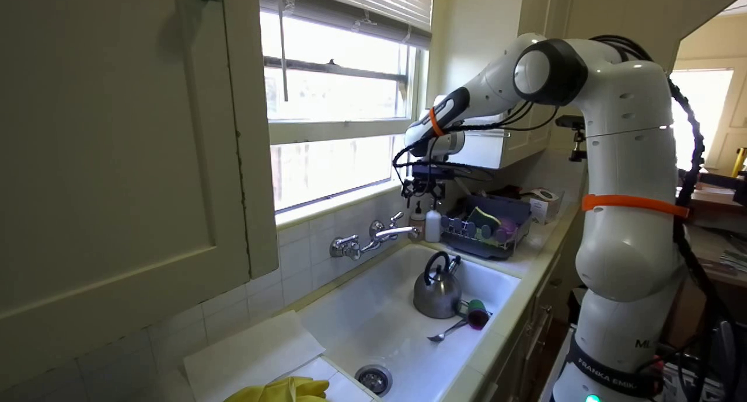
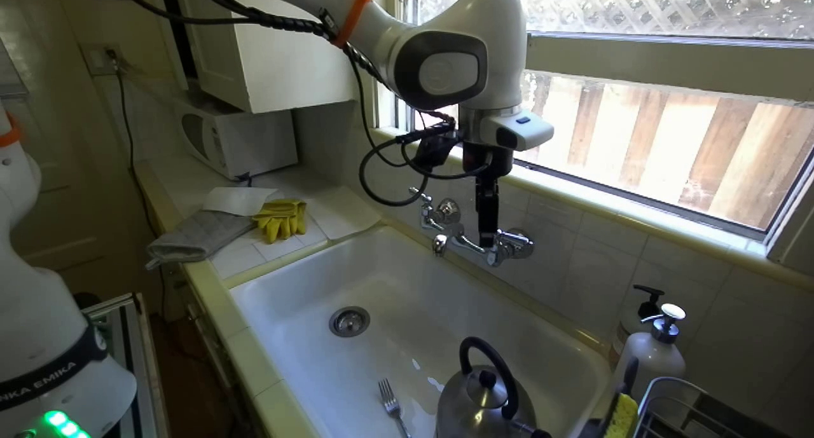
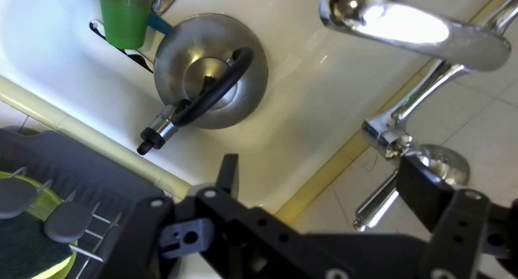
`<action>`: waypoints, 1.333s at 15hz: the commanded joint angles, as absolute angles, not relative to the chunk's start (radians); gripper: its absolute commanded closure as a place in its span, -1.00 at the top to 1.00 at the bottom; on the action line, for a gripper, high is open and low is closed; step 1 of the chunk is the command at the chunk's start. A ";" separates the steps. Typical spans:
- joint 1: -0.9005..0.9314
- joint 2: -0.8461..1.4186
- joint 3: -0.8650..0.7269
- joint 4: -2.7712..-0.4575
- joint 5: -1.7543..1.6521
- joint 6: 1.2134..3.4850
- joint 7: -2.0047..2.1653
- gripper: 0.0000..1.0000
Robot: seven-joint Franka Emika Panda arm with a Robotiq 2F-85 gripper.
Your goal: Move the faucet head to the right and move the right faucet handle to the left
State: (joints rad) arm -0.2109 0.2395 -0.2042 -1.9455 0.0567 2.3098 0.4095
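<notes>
The chrome faucet head (image 3: 408, 26), a long spout, reaches out over the sink at the upper right of the wrist view. It also shows in an exterior view (image 1: 395, 232), above the white sink (image 1: 362, 297). The right faucet handle (image 3: 377, 202) is a chrome lever at the wall. In an exterior view the handle (image 1: 397, 217) points up and out. My gripper (image 3: 325, 175) is open and empty, pointing down above the faucet's right side. In the wrist view its right finger overlaps the handle's root, and the handle lies between the fingers. I cannot tell whether they touch.
A steel kettle (image 1: 437, 294) with a black handle, a fork (image 2: 390, 400) and a green cup (image 3: 124, 22) are in the sink. Soap bottles (image 2: 650, 352) and a dish rack (image 1: 487, 230) stand at its end. Yellow gloves (image 2: 280, 219) lie on the counter. The tiled wall and window sill are close.
</notes>
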 commanded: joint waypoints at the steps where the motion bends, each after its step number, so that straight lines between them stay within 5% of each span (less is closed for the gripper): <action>1: -0.182 0.343 -0.241 -1.863 0.049 2.376 0.589 1.00; 11: -0.208 0.509 -0.217 -1.731 0.181 2.534 0.635 1.00; 20: -0.193 0.543 -0.230 -1.676 0.183 2.358 0.640 1.00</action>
State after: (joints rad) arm -0.1987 0.5304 -0.2196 -1.7122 0.1894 2.4582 0.6423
